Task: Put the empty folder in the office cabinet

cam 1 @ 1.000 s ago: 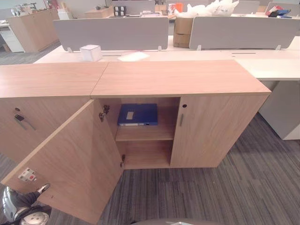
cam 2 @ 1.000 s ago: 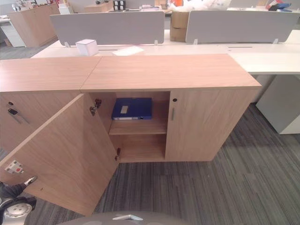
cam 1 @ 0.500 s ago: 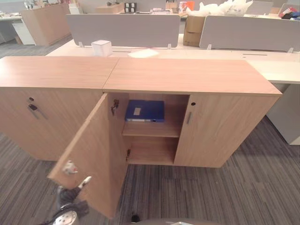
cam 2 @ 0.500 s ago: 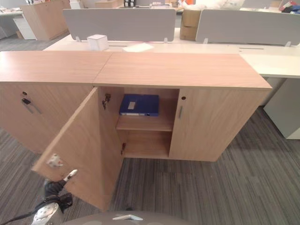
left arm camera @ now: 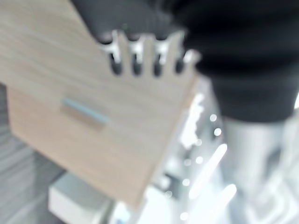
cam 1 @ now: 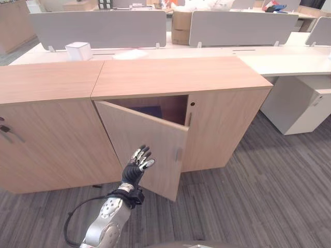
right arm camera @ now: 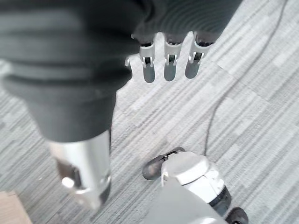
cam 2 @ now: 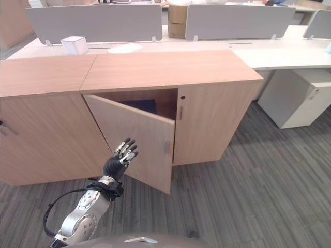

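The wooden office cabinet (cam 1: 176, 77) stands before me with its left door (cam 1: 155, 139) swung most of the way shut. Through the remaining gap a sliver of the blue folder (cam 1: 151, 110) shows on the upper shelf. My left hand (cam 1: 137, 163) is raised in front of the door's outer face, fingers straight and spread, at or close to the wood. In the left wrist view its fingers (left arm camera: 135, 58) point at the door panel near the slim metal handle (left arm camera: 84, 112). My right hand (right arm camera: 169, 65) hangs over the carpet with relaxed, straight fingers and holds nothing.
A second wooden cabinet (cam 1: 41, 134) joins on the left. Behind run white desks with grey dividers (cam 1: 98, 28), a white box (cam 1: 78, 50) and a cardboard box (cam 1: 181, 26). A white pedestal (cam 1: 297, 106) stands at the right. Grey striped carpet (cam 1: 258, 201) spreads in front.
The left door has swung from wide open to nearly shut, hiding most of the folder. My left hand has risen from low beside the door to its outer face. The camera has shifted.
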You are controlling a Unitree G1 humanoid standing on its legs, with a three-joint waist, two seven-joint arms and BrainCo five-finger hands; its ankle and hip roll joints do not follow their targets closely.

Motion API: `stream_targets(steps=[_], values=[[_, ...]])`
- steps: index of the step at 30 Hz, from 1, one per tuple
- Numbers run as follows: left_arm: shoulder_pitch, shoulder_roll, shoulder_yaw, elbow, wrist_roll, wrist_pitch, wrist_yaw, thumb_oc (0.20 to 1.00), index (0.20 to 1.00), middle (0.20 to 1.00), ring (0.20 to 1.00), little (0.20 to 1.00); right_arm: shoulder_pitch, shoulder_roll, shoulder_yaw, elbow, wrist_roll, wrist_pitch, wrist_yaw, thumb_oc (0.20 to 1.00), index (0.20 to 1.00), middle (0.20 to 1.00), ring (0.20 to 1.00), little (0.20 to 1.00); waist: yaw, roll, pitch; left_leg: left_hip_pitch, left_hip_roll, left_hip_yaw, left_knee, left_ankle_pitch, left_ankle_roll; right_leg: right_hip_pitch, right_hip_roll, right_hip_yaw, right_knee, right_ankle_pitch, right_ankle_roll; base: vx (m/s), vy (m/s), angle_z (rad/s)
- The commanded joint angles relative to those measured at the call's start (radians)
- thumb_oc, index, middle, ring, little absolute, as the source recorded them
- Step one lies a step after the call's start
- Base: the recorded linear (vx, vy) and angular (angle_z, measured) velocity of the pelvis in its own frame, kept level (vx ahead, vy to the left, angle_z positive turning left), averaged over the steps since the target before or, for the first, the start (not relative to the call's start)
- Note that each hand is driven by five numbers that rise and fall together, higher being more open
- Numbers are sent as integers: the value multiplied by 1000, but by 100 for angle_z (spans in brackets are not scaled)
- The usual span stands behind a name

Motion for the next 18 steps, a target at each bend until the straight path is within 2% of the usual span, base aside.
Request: stream_targets(steps=[1, 2, 3, 4, 6, 7, 10, 12, 14, 15, 16, 18], values=[[37, -5, 28, 18, -14, -7, 4, 1000, 1000, 1000, 1000, 1000, -57, -31, -1, 55, 7, -6, -21, 1000, 1000, 1000, 1000, 1000, 6, 41, 4, 47, 46, 11, -56, -20, -5, 30, 38, -36, 21, -47, -5, -1, 7, 11], [36, -6, 27, 20, -14, -8, 3, 1000, 1000, 1000, 1000, 1000, -57, -31, -1, 55, 7, -6, -21, 1000, 1000, 1000, 1000, 1000, 6, 41, 4, 47, 46, 11, -56, -20, -5, 30, 38, -36, 21, -47, -5, 0, 0, 0], [50, 3, 55, 142, 42, 9, 10, 1000, 1000, 1000, 1000, 1000, -65, -32, -6, 50, 4, -3, -27, 1000, 1000, 1000, 1000, 1000, 4, 45, 1, 49, 46, 12, -56, -21, -4, 31, 39, -35, 23, -50, -5, 0, 0, 0], [49, 2, 55, 145, 43, 7, 10, 1000, 1000, 1000, 1000, 1000, -66, -32, -5, 50, 4, -3, -27, 1000, 1000, 1000, 1000, 1000, 4, 45, 1, 49, 46, 12, -56, -21, -4, 31, 39, -35, 23, -50, -5, -9, 12, 3], [56, -3, 88, 281, 122, 26, 38, 1000, 1000, 1000, 1000, 1000, -71, -33, -5, 45, -2, -3, -37, 1000, 1000, 1000, 1000, 1000, 5, 49, -1, 50, 45, 12, -56, -21, -4, 30, 39, -37, 24, -50, -6, -6, 8, -3], [45, -16, 109, 434, 202, 41, 56, 1000, 1000, 1000, 1000, 1000, -74, -33, -1, 42, -8, -3, -45, 1000, 1000, 1000, 1000, 1000, 6, 51, -2, 51, 43, 12, -56, -21, -2, 29, 39, -39, 26, -48, -7, -12, 18, -5], [18, -40, 156, 688, 337, 63, 91, 1000, 1000, 1000, 1000, 1000, -78, -27, 3, 36, -16, 4, -52, 1000, 1000, 1000, 1000, 1000, 7, 53, -7, 52, 39, 12, -56, -21, -2, 27, 40, -41, 27, -47, -10, 0, 0, 0], [3, -46, 168, 764, 376, 64, 101, 1000, 1000, 1000, 1000, 1000, -81, -26, 5, 36, -16, 7, -53, 1000, 1000, 1000, 1000, 1000, 6, 54, -8, 51, 40, 11, -56, -19, -2, 27, 40, -43, 28, -48, -11, 0, 5, 2], [-25, -60, 186, 955, 451, 77, 119, 1000, 1000, 1000, 1000, 1000, -85, -23, 11, 34, -20, 12, -54, 1000, 1000, 1000, 1000, 1000, 6, 55, -11, 50, 40, 8, -56, -16, -3, 26, 41, -42, 29, -52, -13, -3, 13, 7], [-28, -61, 186, 960, 451, 74, 119, 1000, 1000, 1000, 1000, 1000, -86, -23, 11, 34, -20, 12, -54, 1000, 1000, 1000, 1000, 1000, 6, 56, -10, 50, 40, 8, -56, -16, -3, 26, 41, -43, 29, -52, -13, -8, 19, 5], [-74, -84, 197, 1196, 509, 78, 127, 1000, 1000, 1000, 1000, 1000, -96, -24, 21, 36, -19, 14, -54, 1000, 1000, 1000, 1000, 1000, 5, 56, -12, 49, 41, 8, -56, -12, -4, 26, 42, -39, 30, -55, -16, -5, 18, 5], [-102, -105, 199, 1367, 556, 72, 147, 1000, 1000, 1000, 1000, 1000, -103, -22, 28, 44, -13, 9, -59, 1000, 1000, 1000, 1000, 1000, 3, 57, -14, 49, 41, 8, -56, -13, -5, 25, 42, -37, 31, -56, -17, 0, 0, 0]])
